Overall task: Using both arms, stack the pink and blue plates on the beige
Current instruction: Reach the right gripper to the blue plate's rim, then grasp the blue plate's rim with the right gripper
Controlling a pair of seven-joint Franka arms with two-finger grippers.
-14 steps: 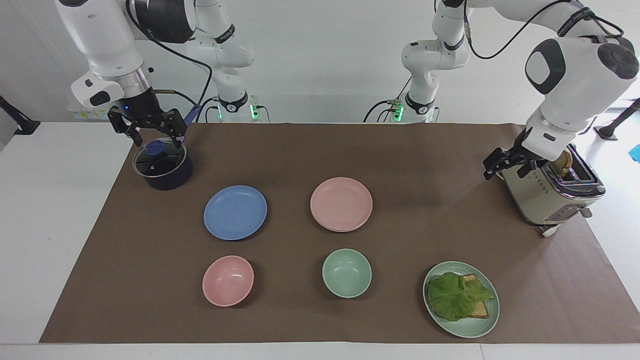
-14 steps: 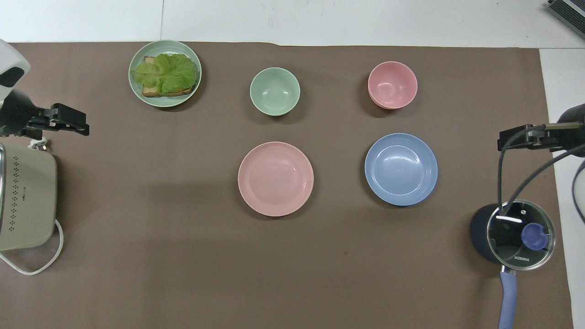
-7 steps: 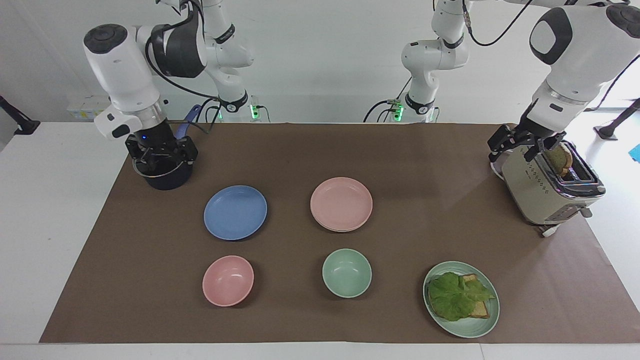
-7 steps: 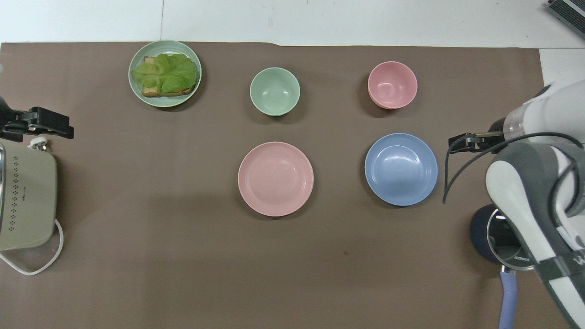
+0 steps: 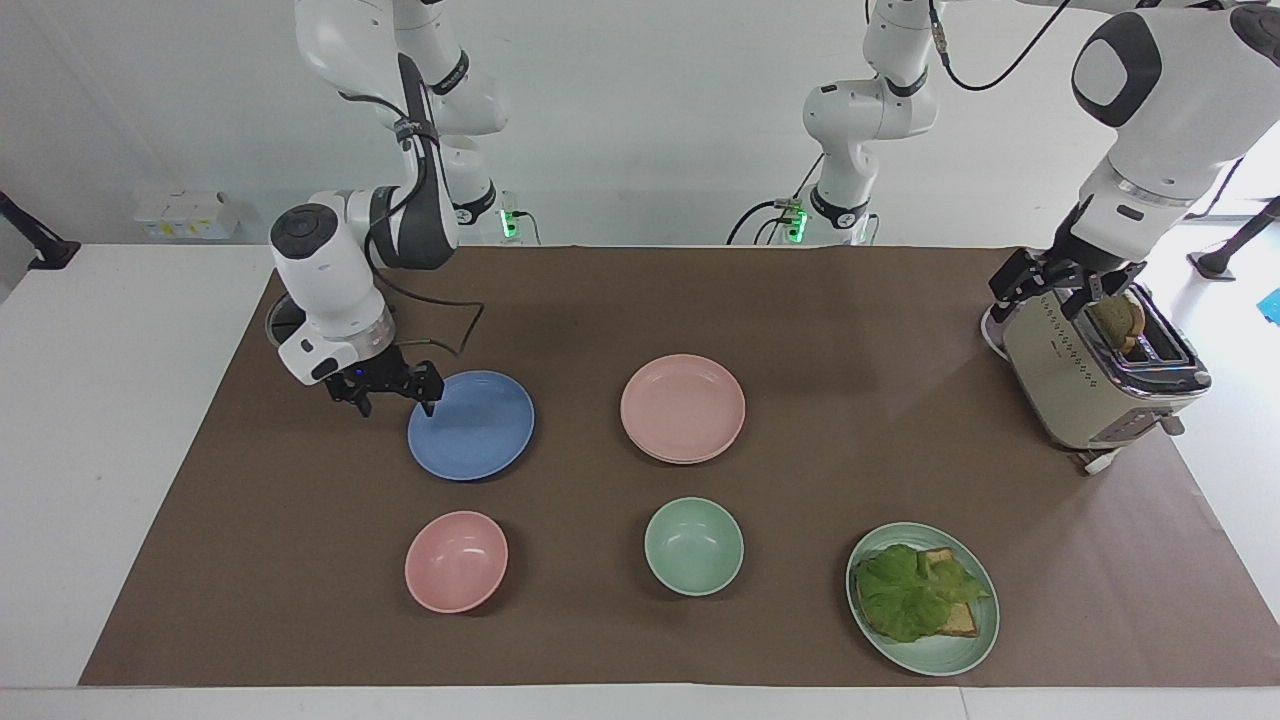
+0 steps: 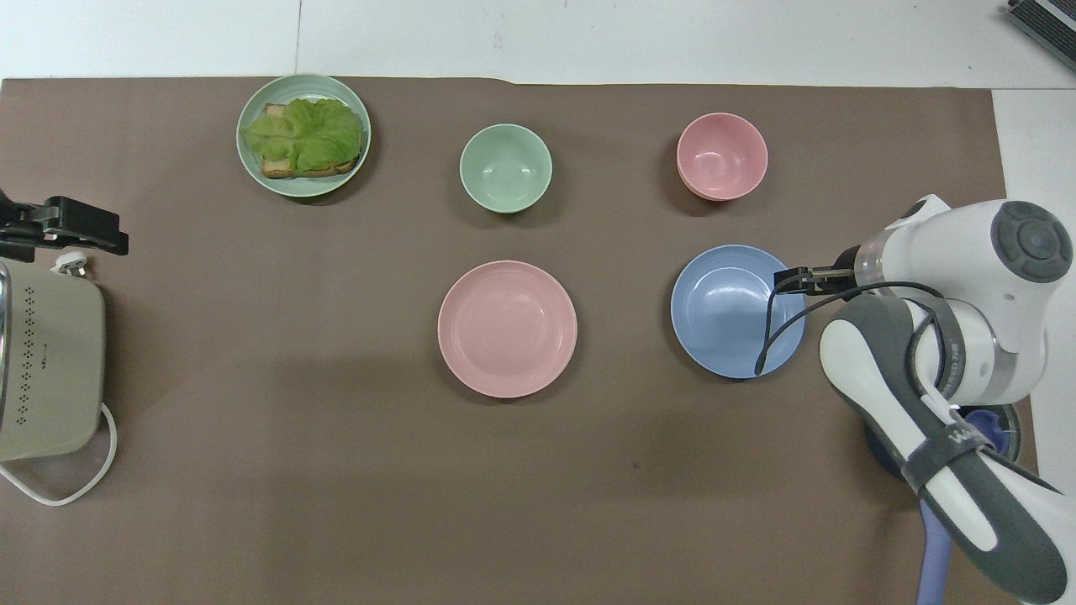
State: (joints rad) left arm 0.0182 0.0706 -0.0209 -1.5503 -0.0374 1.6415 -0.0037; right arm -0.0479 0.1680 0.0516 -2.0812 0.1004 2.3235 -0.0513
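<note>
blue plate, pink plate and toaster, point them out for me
blue plate [image 5: 478,428], facing view, bare middle of its well.
pink plate [image 5: 682,405], facing view, centre of its well.
toaster [image 5: 1075,392], facing view, its beige side wall.

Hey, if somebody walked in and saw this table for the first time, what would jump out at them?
Probably the right gripper, jaws open, low at the edge of the blue plate, with the pink plate beside it mid-table. Next, the lettuce-topped toast on the green plate, farther from the robots toward the left arm's end. The left gripper waits, open, over the toaster.
</note>
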